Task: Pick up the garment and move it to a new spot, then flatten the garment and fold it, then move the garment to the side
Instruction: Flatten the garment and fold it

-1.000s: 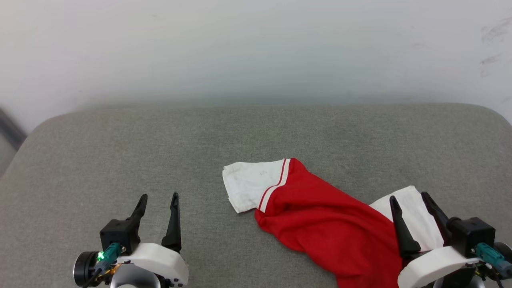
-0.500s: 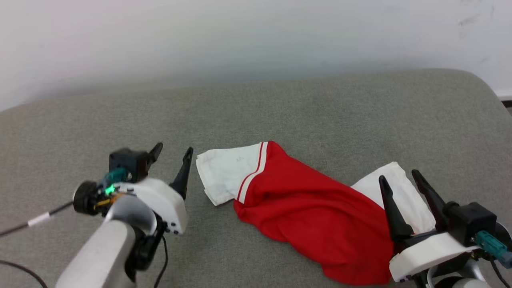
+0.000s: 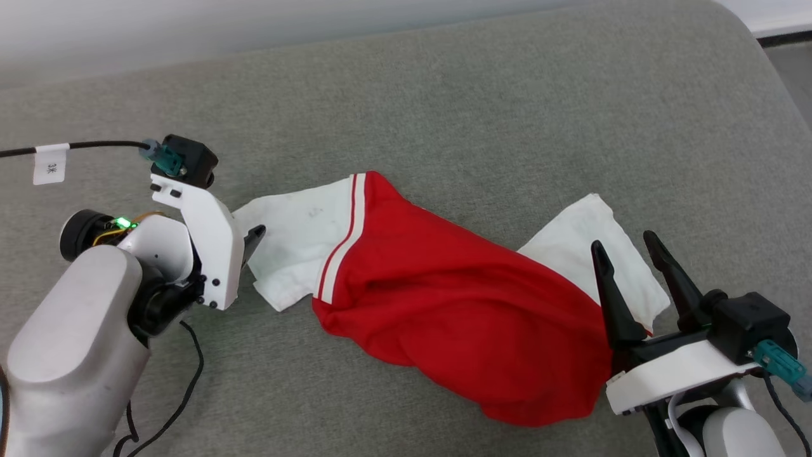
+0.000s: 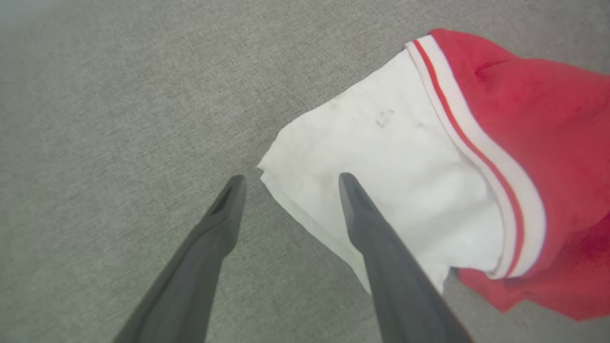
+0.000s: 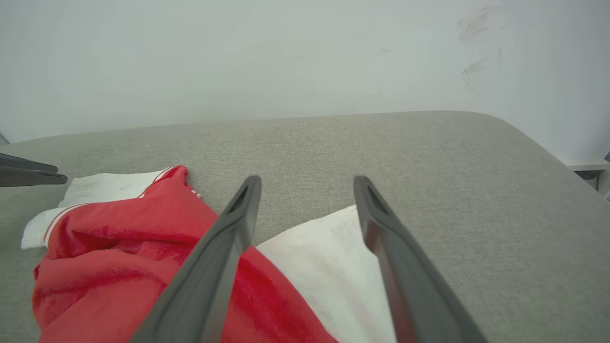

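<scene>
The left gripper (image 4: pixel 291 177) has its two dark fingers spread wide and nothing between them. It points down at the corner of a white sleeve (image 4: pixel 391 166): in the left wrist view one finger lies over the sleeve's edge and the other over bare upholstery. Whether either tip touches the cloth cannot be told.

The right gripper (image 3: pixel 622 241) is also spread and holds nothing. Its fingers point across the second white sleeve (image 3: pixel 571 231), which shows between and beneath them in the right wrist view.

Both sleeves belong to the garment (image 3: pixel 457 298), a bright red T-shirt lying crumpled in a long diagonal heap between the two grippers. Red-and-white stripe trim (image 3: pixel 342 235) marks the seam where the first sleeve meets the red body, and the red cloth is bunched into soft folds, not laid flat.

The garment rests on a wide grey fabric cushion (image 3: pixel 444 114) with rounded corners. A black cable with a white tag (image 3: pixel 51 164) runs to the left wrist, and a pale wall (image 5: pixel 238 57) stands behind the cushion.
</scene>
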